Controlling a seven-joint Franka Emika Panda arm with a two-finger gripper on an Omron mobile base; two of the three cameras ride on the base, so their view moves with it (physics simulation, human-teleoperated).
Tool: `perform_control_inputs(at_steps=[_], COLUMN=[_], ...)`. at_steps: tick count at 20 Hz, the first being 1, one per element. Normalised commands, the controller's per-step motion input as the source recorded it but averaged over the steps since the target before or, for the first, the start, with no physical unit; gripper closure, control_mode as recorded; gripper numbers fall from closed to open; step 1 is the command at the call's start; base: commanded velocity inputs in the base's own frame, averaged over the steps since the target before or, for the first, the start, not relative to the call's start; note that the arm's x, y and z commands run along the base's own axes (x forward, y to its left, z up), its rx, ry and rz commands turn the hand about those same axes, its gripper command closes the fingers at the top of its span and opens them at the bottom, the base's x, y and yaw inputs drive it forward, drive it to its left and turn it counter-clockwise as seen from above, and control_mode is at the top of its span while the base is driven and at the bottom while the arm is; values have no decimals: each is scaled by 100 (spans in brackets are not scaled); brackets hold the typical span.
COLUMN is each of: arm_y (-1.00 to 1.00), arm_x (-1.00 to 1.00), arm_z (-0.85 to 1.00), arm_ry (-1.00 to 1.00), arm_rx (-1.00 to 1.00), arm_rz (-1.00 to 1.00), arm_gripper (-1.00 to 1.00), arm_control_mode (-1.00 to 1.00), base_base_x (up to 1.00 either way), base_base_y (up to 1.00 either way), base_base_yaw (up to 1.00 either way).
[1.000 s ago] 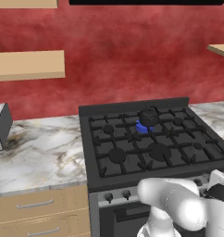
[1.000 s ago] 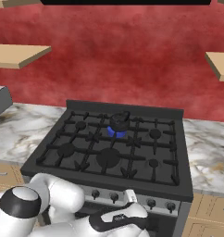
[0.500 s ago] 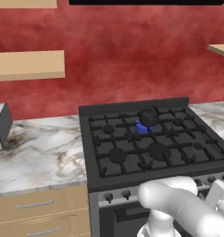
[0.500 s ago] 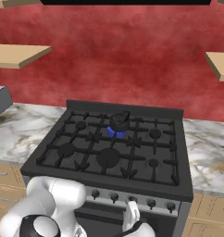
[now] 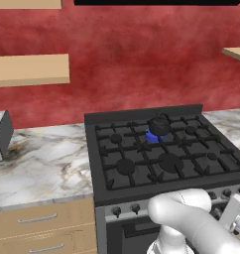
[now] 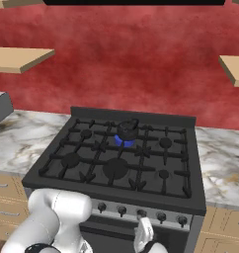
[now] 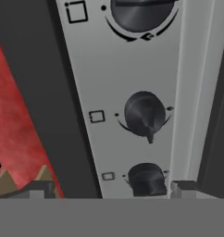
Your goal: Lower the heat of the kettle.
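Lower and farther from the oven front than a second ago, the white arm has drawn its hand back from the control panel, while the base views themselves have not shifted. In the hand view, the two-finger gripper (image 7: 107,187) looks along the grey control panel (image 7: 132,78) with its two small grey tips standing wide apart, released and holding nothing; between them and just ahead sits a round black knob (image 7: 146,178), with a second black knob with a pointer (image 7: 145,113) beyond it and a third at the far edge of the panel. From the right base camera, the white hand hangs low before the row of small dark knobs (image 6: 141,213) on the front of the black gas stove (image 6: 122,158). On the grate at the back centre stands the small squat black kettle (image 6: 127,130) over a blue flame (image 6: 123,142); the left base camera shows it in the same place (image 5: 159,125). Pale marble counter (image 5: 42,163) flanks the stove on both sides. The step in hand appears to be the retreat from a burner control, with a knob already turned. Which knob governs the kettle's burner cannot be told from these pictures; the next move is likely just to stay clear of the knobs, the turning being done.
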Motion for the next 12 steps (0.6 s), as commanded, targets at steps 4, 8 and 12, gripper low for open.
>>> perform_control_inputs(at_steps=[4, 8, 12], arm_y=[10, 5, 0], arm_x=[7, 6, 5], arm_z=[0, -2, -5], arm_ry=[3, 2, 0], arm_rx=[0, 0, 0], arm_rz=[-12, -13, -11], arm_gripper=[-100, -100, -100], arm_control_mode=[-100, -100, -100], base_base_x=[0, 0, 0], base_base_y=[0, 0, 0], base_base_yaw=[0, 0, 0])
